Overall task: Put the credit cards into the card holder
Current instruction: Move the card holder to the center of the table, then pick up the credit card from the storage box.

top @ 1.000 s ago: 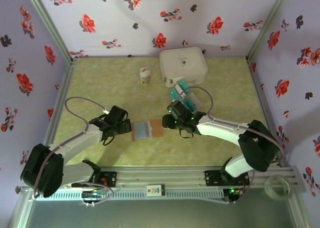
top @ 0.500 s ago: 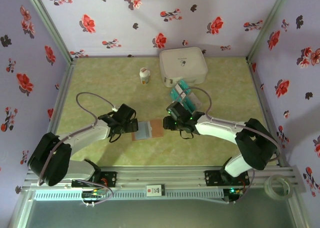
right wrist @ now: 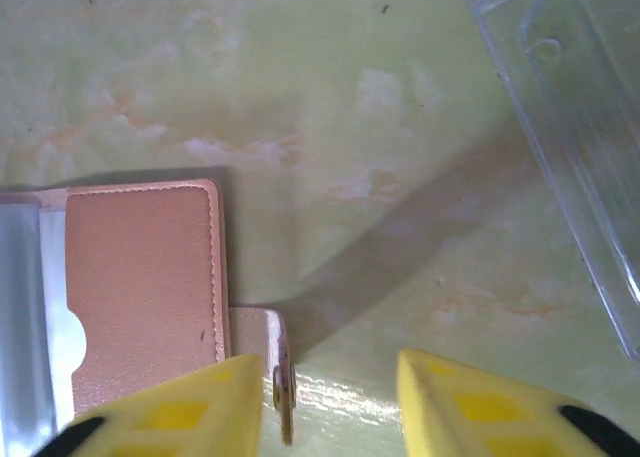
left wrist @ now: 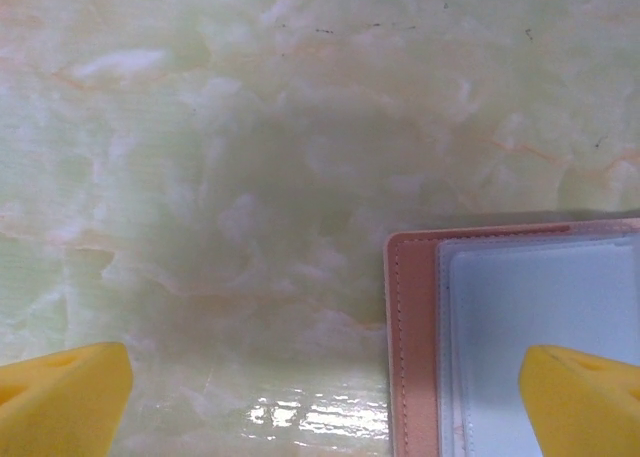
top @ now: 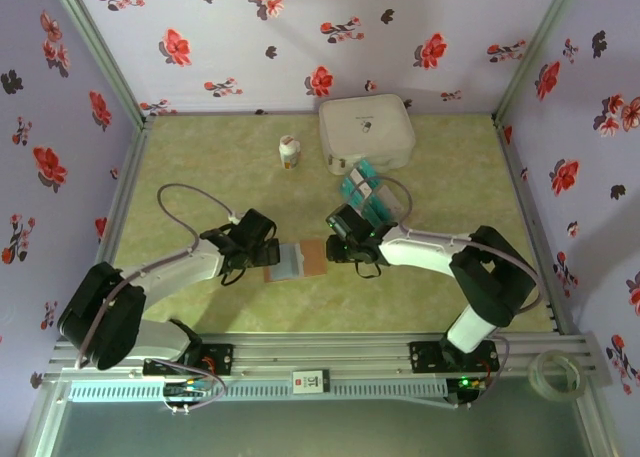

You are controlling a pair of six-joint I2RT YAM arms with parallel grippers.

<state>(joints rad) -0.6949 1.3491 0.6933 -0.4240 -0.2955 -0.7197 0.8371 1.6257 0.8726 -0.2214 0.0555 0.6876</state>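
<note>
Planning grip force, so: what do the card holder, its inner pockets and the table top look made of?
The card holder: tan leather or imitation, matte, with a stitched edge. Its pockets: smooth bluish plastic film, probably. The table: glossy green marble-pattern surface, perhaps printed laminate; a bright glare streak shows on it.

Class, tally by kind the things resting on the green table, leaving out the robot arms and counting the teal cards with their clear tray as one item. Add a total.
White case: 1
White bottle: 1
Teal cards in clear tray: 1
Card holder: 1
Total: 4
</note>
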